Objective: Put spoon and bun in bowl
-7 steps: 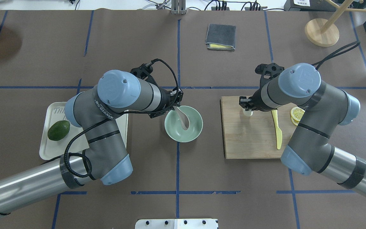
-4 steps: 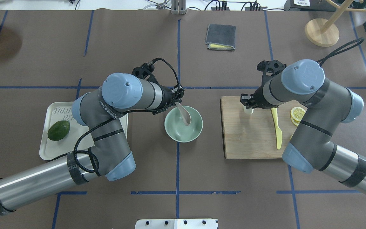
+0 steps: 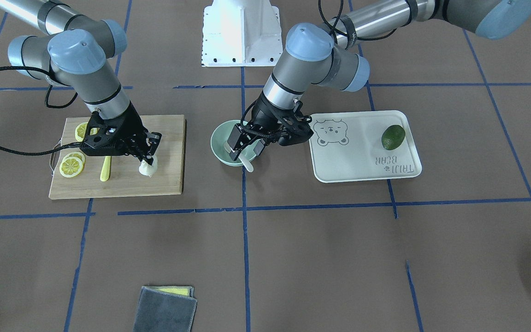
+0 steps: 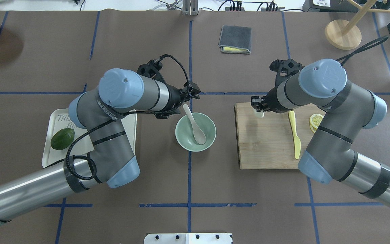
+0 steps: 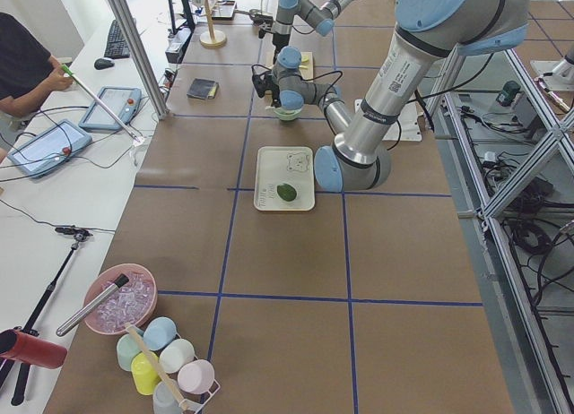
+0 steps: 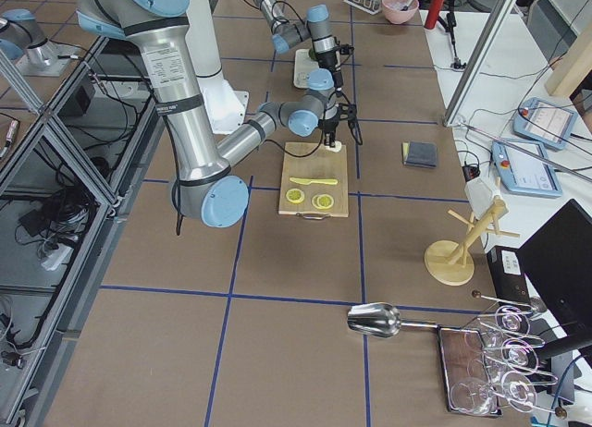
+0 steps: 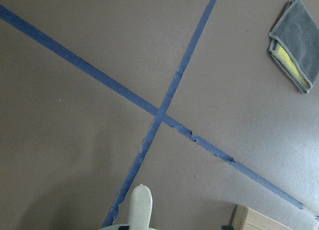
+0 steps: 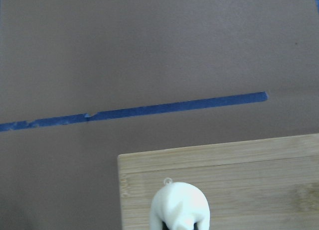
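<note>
Left gripper (image 3: pixel 245 150): hangs over the far-left rim of the mint-green bowl (image 4: pixel 183 142), fingers spread apart, nothing held between them. The front-facing view shows both pads clear of the spoon handle, one on each side.

Spoon (image 4: pixel 195 127): off-white, lying inside the bowl. Scoop rests low on the bowl floor and the handle leans up over the rim toward the left gripper. The left wrist view shows just the handle tip at the bottom edge.

Right gripper (image 3: pixel 148 157): over the far-left corner of the wooden cutting board (image 4: pixel 266 145), fingers pressed in on the white bun (image 3: pixel 148 169). The right wrist view shows the bun pinched between the dark fingertips. Cannot tell whether the bun touches the board or sits just above it.

Bowl stands on the table between the board and the white bear-print tray (image 3: pixel 362 161), apart from both.

On the board: a yellow plastic knife (image 4: pixel 295 135) and lemon slices (image 3: pixel 72 165). On the tray: a green avocado (image 3: pixel 393 137). A folded grey cloth (image 4: pixel 235 39) lies well beyond the bowl.
</note>
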### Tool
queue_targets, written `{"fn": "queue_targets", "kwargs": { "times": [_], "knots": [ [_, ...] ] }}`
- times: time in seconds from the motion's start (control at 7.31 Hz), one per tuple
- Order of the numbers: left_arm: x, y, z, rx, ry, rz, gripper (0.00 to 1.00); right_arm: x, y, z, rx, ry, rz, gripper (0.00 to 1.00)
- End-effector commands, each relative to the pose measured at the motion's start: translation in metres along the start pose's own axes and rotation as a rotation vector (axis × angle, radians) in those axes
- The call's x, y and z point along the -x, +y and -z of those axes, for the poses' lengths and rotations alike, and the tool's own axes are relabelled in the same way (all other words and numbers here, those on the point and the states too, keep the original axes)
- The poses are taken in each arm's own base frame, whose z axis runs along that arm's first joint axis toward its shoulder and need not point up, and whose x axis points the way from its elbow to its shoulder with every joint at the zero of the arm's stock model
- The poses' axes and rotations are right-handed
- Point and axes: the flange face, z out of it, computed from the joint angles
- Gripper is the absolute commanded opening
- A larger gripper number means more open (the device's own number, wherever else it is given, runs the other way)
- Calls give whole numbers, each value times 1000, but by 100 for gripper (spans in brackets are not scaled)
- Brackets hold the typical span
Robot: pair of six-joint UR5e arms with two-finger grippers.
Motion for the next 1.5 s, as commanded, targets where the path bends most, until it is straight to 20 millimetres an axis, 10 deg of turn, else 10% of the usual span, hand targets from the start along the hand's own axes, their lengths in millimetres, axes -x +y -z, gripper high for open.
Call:
{"fn": "queue_targets", "kwargs": {
  "times": [0.0, 0.41, 0.82, 0.96, 1.09, 1.37],
  "knots": [
    [26, -35, 62, 18, -21, -95, 100, 54, -3, 20, -19, -80, 19, 0],
    [22, -92, 136, -94, -236, -335, 100, 132, 50, 7, -23, -130, 99, 0],
    [68, -171, 193, -197, -311, -416, 100, 170, 82, -27, -41, -100, 131, 0],
    [78, -186, 202, -208, -332, -457, 100, 172, 87, -25, -32, -108, 118, 30],
    [85, -189, 201, -200, -349, -492, 100, 173, 89, -25, -29, -110, 102, 99],
    [103, -211, 214, -201, -401, -558, 100, 174, 89, -23, -29, -115, 93, 100]
  ]
}}
